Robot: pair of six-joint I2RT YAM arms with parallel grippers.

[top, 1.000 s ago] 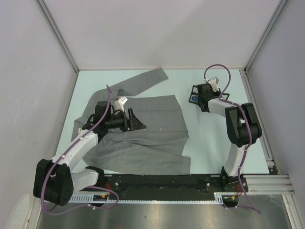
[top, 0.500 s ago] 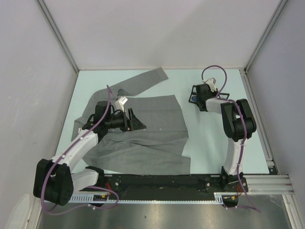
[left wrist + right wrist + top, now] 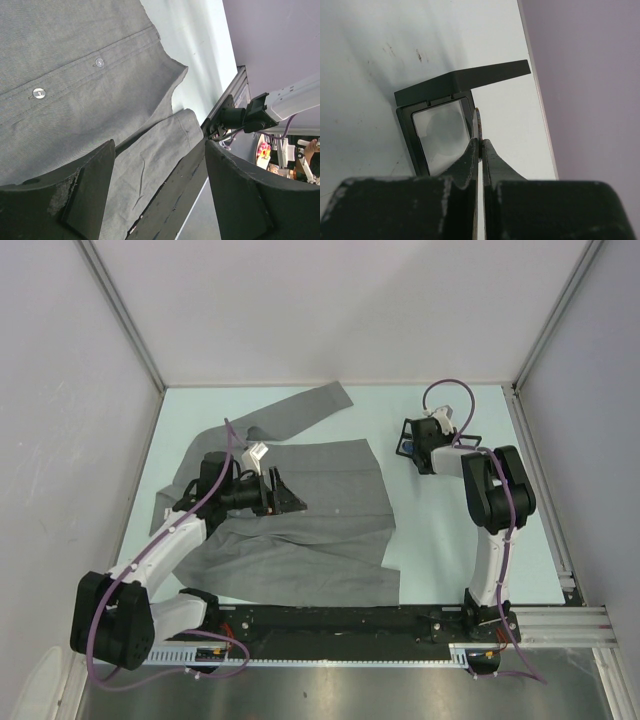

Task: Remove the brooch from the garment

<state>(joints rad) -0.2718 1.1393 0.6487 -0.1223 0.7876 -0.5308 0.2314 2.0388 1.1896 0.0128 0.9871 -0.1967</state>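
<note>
Unclear things first. Right pincer (image 3: pixel 480 149) pressed together on brooch (image 3: pixel 477 125). Seen only edge-on from the wrist: a thin hard sliver with a rounded top, rising from between the tips, face hidden. From above, only a small blue round spot at the pincer tip, no detail to make out. Held well apart from garment, over bare pale desk (image 3: pixel 440 540) at far right.

Just beyond the brooch in the wrist view, a small box (image 3: pixel 417 125): rigid black square frame, clear glossy pane. Dark flat slab (image 3: pixel 470 77) along its far side, lid or wall not clear. Touching the brooch or not: cannot tell.

Garment (image 3: pixel 330 520) spread flat over left and middle of desk, one sleeve (image 3: pixel 300 408) angled toward the back wall. Upper left part covered by left arm; collar not made out. Grey woven cloth, matte, fine-grained, with soft shallow folds. Stitched front strip carrying two small round pale buttons (image 3: pixel 99 62) in the left wrist view, cut off at top and left edges there. One panel lying over another, rounded corner close to the black base rail (image 3: pixel 340 620).

Left pincer (image 3: pixel 160 185) spread wide, nothing between its blunt black fingers (image 3: pixel 90 195), one scuffed grey along an edge. Hovers over the garment's upper front; no contact with the cloth.
</note>
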